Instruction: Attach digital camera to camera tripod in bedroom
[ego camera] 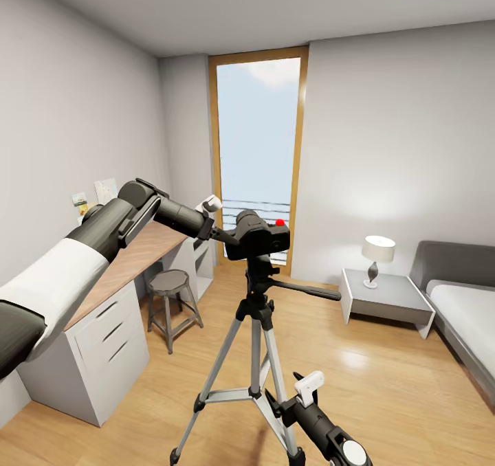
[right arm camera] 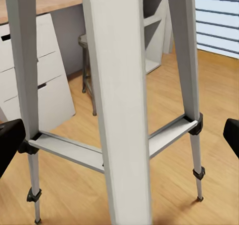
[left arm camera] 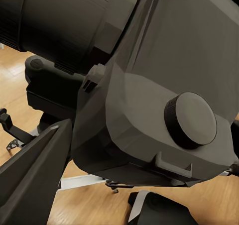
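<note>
In the middle of the head view, the camera [ego camera: 260,236] sits on top of the tripod [ego camera: 256,356], which stands on the wood floor [ego camera: 385,390] in front of the tall window [ego camera: 260,143]. The left gripper [ego camera: 218,231] reaches in from the left and meets the camera's left side, fingers pinching its body; up close the camera [left arm camera: 149,85] sits right between the dark fingers [left arm camera: 35,180]. At lower centre, the right gripper [ego camera: 306,392] is beside a tripod leg, fingers spread apart with the leg [right arm camera: 119,105] between them. A desk [ego camera: 130,260] lines the left wall.

Camera tripod [right arm camera: 119,110] legs stand before perhaps a stool [right arm camera: 87,60].
</note>
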